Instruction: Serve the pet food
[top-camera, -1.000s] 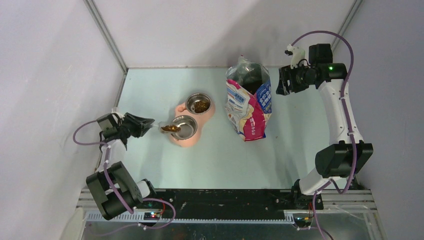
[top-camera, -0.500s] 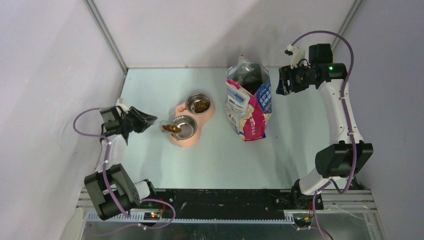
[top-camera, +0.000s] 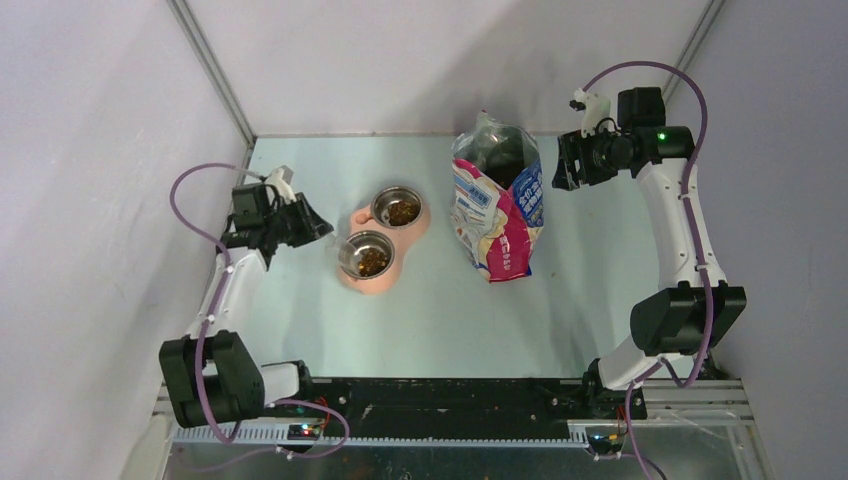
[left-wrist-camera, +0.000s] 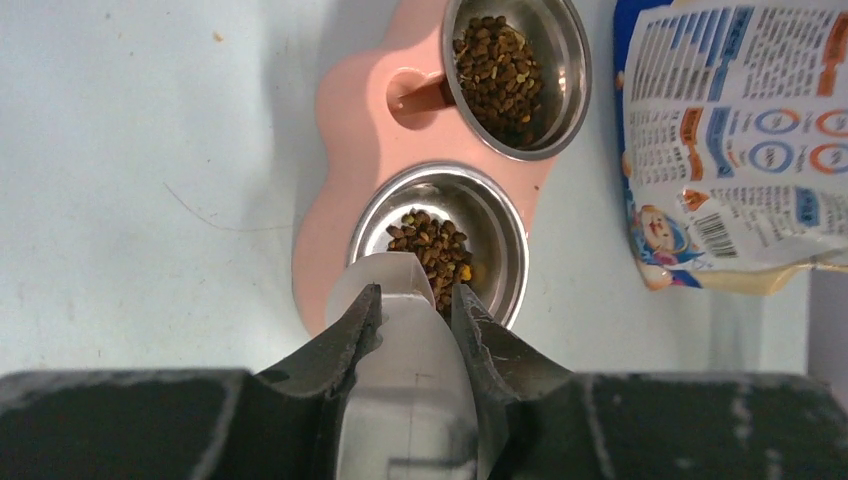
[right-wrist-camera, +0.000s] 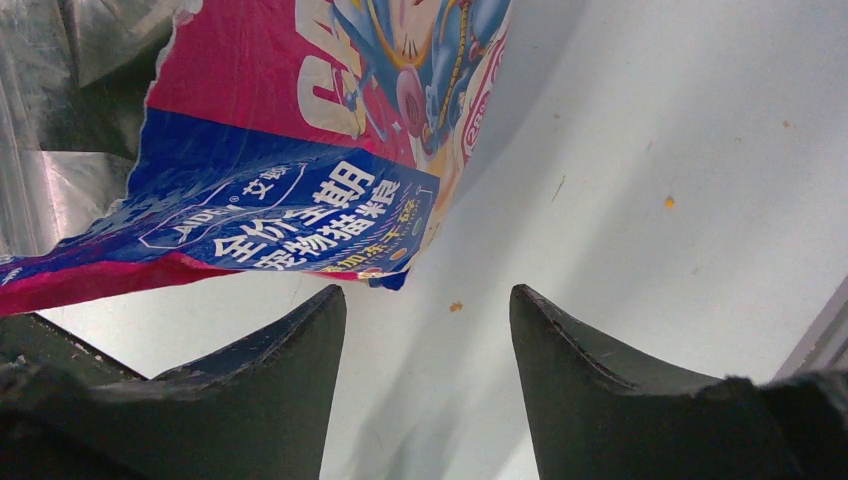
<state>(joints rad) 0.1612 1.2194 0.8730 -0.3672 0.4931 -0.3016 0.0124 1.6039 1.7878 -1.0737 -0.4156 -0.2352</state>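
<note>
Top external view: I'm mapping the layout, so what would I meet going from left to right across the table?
Left gripper holding the scoop → pink feeder holding the pet food → cat food bag → right gripper.

Seen from above, my left arm (top-camera: 228, 290) comes off its base at seven o'clock and leans up toward ten. The wrist is turned so the left gripper (top-camera: 308, 225) points toward three o'clock. Its jaws are pinched narrow on the handle of the translucent scoop (left-wrist-camera: 400, 370), one finger on each side. My right arm (top-camera: 680, 230) climbs from five o'clock to one, elbow folded low. The right gripper (top-camera: 562, 165) faces nine o'clock, jaws spread wide with nothing between them.
</note>
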